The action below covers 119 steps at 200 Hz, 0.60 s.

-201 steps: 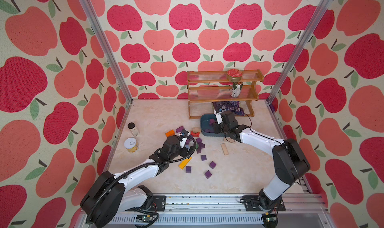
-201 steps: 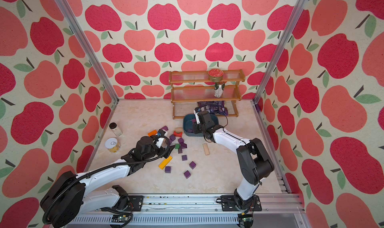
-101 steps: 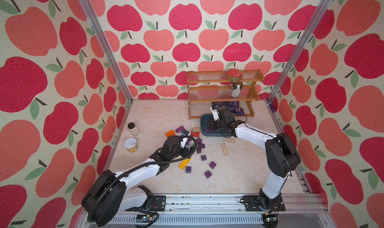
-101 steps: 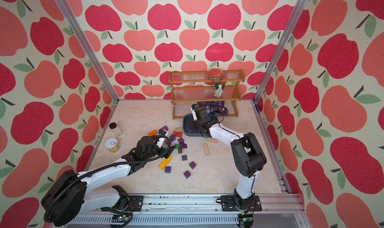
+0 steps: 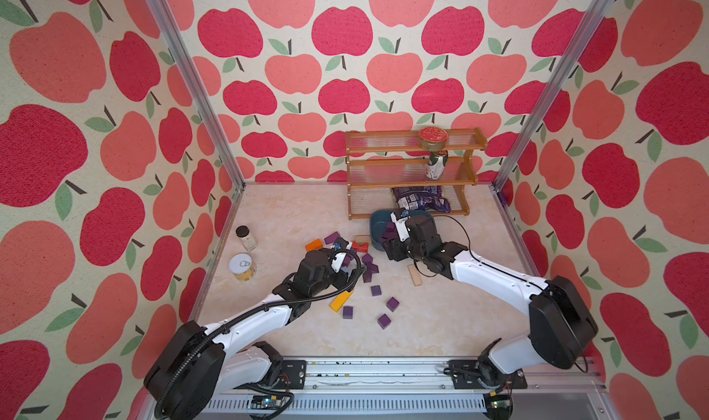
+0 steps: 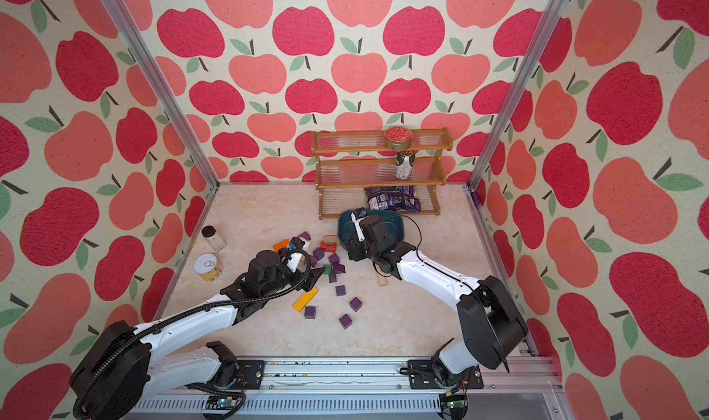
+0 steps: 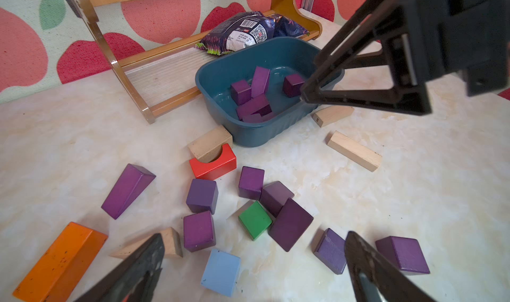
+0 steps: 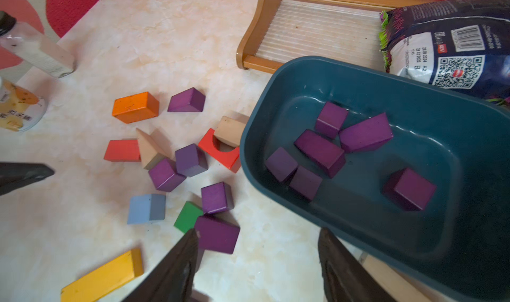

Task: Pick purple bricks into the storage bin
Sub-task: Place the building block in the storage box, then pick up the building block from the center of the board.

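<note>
While both my grippers hang spread and empty, the trouble I foresee comes from crowding. My right gripper (image 8: 258, 231) hovers at the near rim of the storage bin (image 8: 331, 59), where six purple bricks (image 8: 320, 151) lie. If I swing away low, a finger could hook that rim and drag the bin or spill bricks. My left gripper (image 7: 254, 238), jaws wide, hangs over the pile on the counter (image 7: 414, 176), where more of them sit packed among other colours. A green block (image 7: 255, 219) touches a purple slab (image 7: 291, 224) there, and a light-blue block (image 7: 220, 271) lies just beside. Closing from this width, I may pinch the wrong colour or knock neighbours askew. My two arms work near each other by the bin, so reaching with both at once risks a collision. Four loose purple cubes (image 5: 392, 304) nearer my base stand apart from each other and look safer to take.
</note>
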Each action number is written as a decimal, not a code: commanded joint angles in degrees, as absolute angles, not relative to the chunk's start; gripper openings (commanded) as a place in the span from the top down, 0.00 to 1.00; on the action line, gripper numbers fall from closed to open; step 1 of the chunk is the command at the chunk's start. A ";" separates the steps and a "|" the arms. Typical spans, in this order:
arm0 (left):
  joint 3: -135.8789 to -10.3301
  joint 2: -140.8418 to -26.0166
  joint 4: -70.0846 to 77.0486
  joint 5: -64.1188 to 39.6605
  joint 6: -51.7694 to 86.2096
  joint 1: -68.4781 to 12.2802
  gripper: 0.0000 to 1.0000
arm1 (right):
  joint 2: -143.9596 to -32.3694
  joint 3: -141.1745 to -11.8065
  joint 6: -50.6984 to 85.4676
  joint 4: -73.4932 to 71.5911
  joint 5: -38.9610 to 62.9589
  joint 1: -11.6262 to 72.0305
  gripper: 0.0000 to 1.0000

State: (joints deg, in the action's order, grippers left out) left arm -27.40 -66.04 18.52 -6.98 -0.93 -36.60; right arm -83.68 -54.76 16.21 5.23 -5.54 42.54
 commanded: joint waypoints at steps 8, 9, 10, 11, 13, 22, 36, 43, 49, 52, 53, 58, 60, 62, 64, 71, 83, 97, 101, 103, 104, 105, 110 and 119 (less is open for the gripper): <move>-28.50 -64.99 17.82 -8.17 0.26 -36.32 0.01 | -77.11 -49.33 21.26 10.43 -7.77 43.15 0.29; -28.53 -65.02 17.79 -8.17 0.26 -36.40 0.01 | -76.88 -49.10 21.44 10.49 -7.80 43.15 0.29; -28.50 -64.98 17.77 -8.17 0.22 -36.39 0.01 | -76.67 -48.81 21.62 10.56 -7.81 43.15 0.29; -28.53 -64.97 17.76 -8.13 0.28 -36.39 0.01 | -76.57 -48.57 21.75 10.60 -7.82 43.20 0.29; -28.56 -65.04 17.76 -8.16 0.29 -36.39 0.01 | -76.03 -48.13 22.03 10.58 -7.71 43.23 0.29; -28.95 -65.18 17.23 -8.18 0.43 -36.41 0.01 | -74.18 -45.78 22.62 9.97 -6.66 43.32 0.28; -29.26 -65.31 16.96 -8.31 0.85 -36.50 0.01 | -71.30 -42.78 23.42 9.72 -6.13 43.67 0.27; -29.43 -65.35 16.76 -8.34 1.19 -36.56 0.01 | -70.20 -41.93 23.87 10.40 -6.26 43.73 0.26; -29.53 -65.50 16.65 -8.48 1.31 -36.59 0.01 | -69.43 -41.38 24.22 11.33 -6.54 43.89 0.26; -29.53 -65.48 16.68 -8.56 1.27 -36.64 0.01 | -69.05 -41.20 24.42 11.86 -6.56 43.86 0.26; -29.53 -65.48 16.69 -8.54 1.25 -36.69 0.01 | -68.93 -41.12 24.43 12.00 -6.58 43.86 0.26; -29.61 -65.46 16.56 -8.61 1.32 -36.69 0.01 | -68.40 -40.81 24.49 12.76 -6.39 43.95 0.25; -29.62 -65.47 16.56 -8.61 1.25 -36.73 0.01 | -68.10 -40.75 24.47 13.10 -6.25 43.99 0.25; -29.62 -65.48 16.58 -8.61 1.30 -36.74 0.01 | -67.94 -40.64 24.46 13.40 -6.22 44.04 0.25; -29.62 -65.48 16.56 -8.61 1.29 -36.78 0.01 | -67.70 -40.55 24.51 13.70 -6.21 44.12 0.25; -29.62 -65.40 16.53 -8.46 1.47 -36.77 0.01 | -66.91 -40.24 24.53 14.59 -6.52 44.41 0.24; -29.71 -65.31 16.10 -7.85 2.04 -36.90 0.01 | -65.45 -39.95 24.71 16.58 -7.65 45.02 0.24; -29.41 -65.16 16.33 -7.37 2.71 -36.85 0.01 | -63.58 -39.66 24.94 18.69 -8.77 45.65 0.24; -29.28 -65.13 16.49 -7.30 2.89 -36.90 0.01 | -63.00 -39.57 25.03 19.30 -9.01 45.78 0.24; -29.23 -65.08 16.60 -7.25 2.96 -36.91 0.01 | -62.64 -39.56 25.05 19.57 -9.11 45.85 0.24; -29.16 -65.06 16.69 -7.23 3.06 -36.96 0.01 | -62.57 -39.51 25.05 19.67 -9.12 45.87 0.24; -29.08 -65.05 16.74 -7.26 3.16 -36.94 0.01 | -62.40 -39.49 25.09 19.86 -9.13 45.87 0.24; -28.70 -65.03 17.19 -7.29 3.52 -36.96 0.01 | -61.68 -39.42 25.07 20.40 -9.22 45.96 0.24; -27.80 -65.04 18.92 -7.11 4.06 -36.96 0.01 | -60.50 -39.17 25.15 21.32 -9.03 46.04 0.23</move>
